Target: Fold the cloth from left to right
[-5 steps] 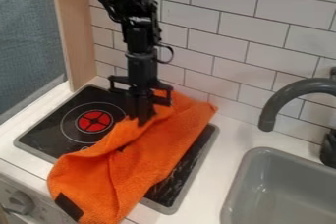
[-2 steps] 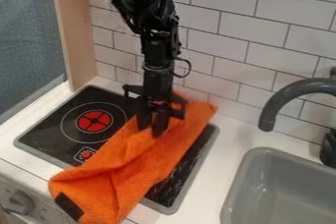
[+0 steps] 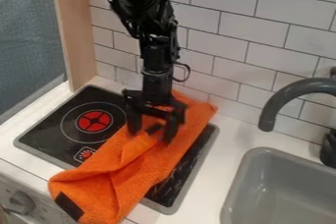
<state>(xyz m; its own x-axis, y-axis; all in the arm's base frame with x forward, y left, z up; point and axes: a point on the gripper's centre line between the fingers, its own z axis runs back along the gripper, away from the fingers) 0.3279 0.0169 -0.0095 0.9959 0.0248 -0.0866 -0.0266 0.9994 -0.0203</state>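
Observation:
The black gripper hangs over the upper half of the orange cloth, its two fingers spread apart and orange fabric showing between them. The cloth lies in a diagonal strip across the stove top, from the wall at the upper right to the counter's front edge at the lower left. Its upper-left part is doubled over, with a loose fold near the front. A dark patch sits at its lower-left corner.
Under the cloth is the black stove top, with a red burner left of the gripper. The grey faucet and sink stand at the right. A tiled wall runs behind, and a wooden panel rises at the left.
The gripper has shifted right and its fingers have opened wide. The cloth's upper-left edge has moved right, uncovering more of the stove top and its small red control mark.

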